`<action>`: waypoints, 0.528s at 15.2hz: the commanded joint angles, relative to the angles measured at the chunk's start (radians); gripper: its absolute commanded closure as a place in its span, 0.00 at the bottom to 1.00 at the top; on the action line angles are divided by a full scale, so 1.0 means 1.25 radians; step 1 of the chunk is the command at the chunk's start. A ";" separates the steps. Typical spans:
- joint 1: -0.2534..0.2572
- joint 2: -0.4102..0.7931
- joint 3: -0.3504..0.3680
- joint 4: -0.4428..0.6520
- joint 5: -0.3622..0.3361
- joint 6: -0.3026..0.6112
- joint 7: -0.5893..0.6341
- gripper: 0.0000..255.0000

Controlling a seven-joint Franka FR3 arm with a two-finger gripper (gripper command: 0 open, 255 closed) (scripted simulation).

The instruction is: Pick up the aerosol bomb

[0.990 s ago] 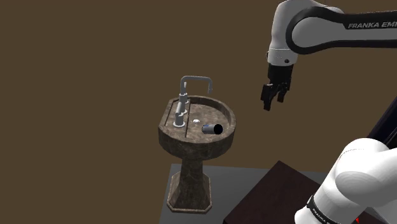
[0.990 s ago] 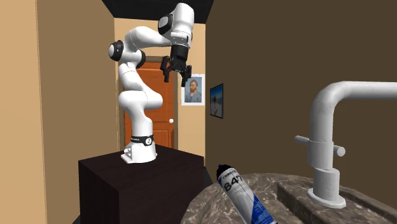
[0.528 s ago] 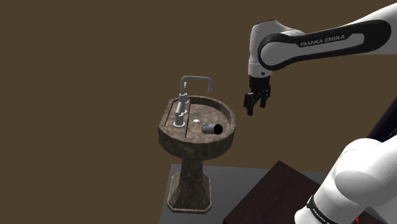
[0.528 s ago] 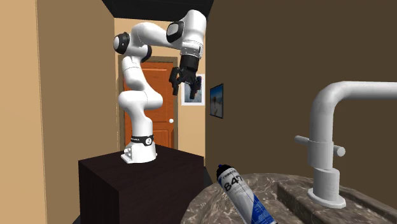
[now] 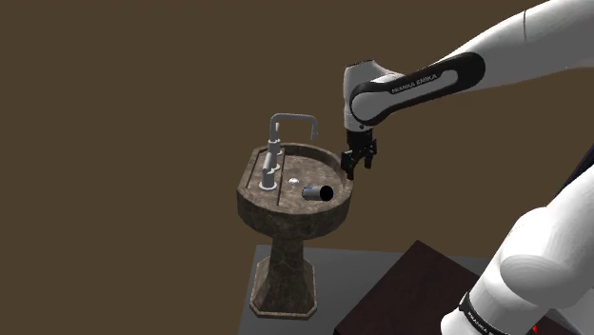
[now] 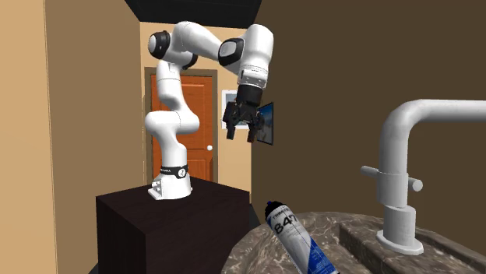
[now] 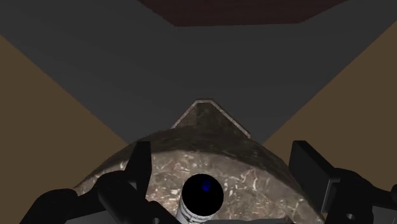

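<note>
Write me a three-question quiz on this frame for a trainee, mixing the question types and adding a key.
1. True or false: the black two-finger gripper is shut on the white-and-blue aerosol can.
2. Where is the can? A) clasped in the gripper; B) lying on its side in the dark marbled stone pedestal sink; C) standing upright in that sink.
3. Short answer: which pale grey fixture rises from the sink's rim?

Key:
1. False. The gripper is open and hangs above the sink, apart from the can.
2. B.
3. The bent-spout faucet.
</note>
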 commanded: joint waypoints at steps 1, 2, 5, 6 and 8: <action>-0.004 0.065 -0.004 0.032 -0.008 0.029 -0.005 0.00; -0.005 0.097 -0.005 0.049 -0.012 0.042 -0.006 0.00; -0.008 0.193 -0.007 0.107 -0.022 0.074 -0.008 0.00; -0.009 0.225 -0.008 0.128 -0.025 0.083 -0.009 0.00; -0.011 0.289 -0.010 0.173 -0.030 0.097 -0.012 0.00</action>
